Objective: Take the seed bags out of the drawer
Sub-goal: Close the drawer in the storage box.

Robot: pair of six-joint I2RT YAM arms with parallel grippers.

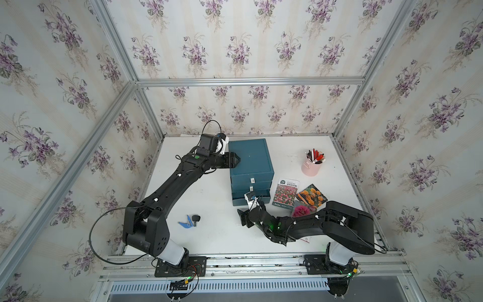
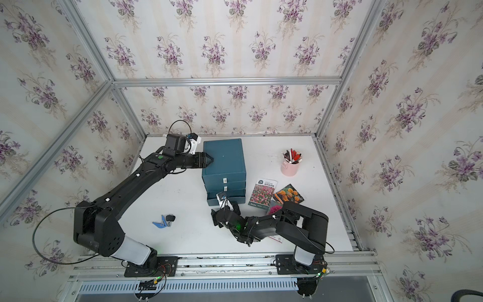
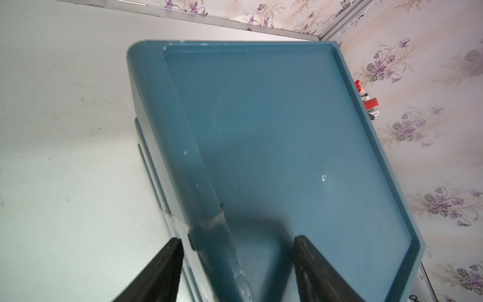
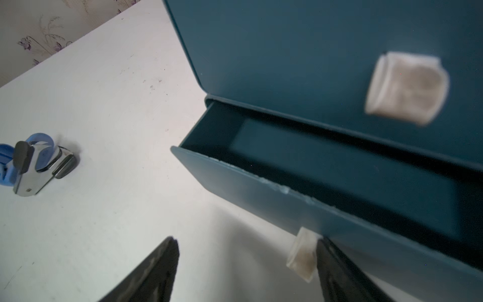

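Three glossy flat seed bags [image 1: 285, 193] (pink-red field [image 1: 285, 194], orange marigolds [image 1: 312, 197], pink bloom [image 1: 300, 210]) lie on the white table [image 1: 209, 188] beside the teal three-drawer chest [image 1: 251, 157]. Left gripper [image 1: 237, 158]: parted, straddling the chest's top rim. Right gripper [image 4: 247, 240]: wide, empty, at the ajar bottom drawer [image 4: 261, 198].

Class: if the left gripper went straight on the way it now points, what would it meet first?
The blue drawer unit: its top's raised rim lies between the left gripper's open fingers, so going on would probably drive that rim deeper between them, though depth is hard to judge.
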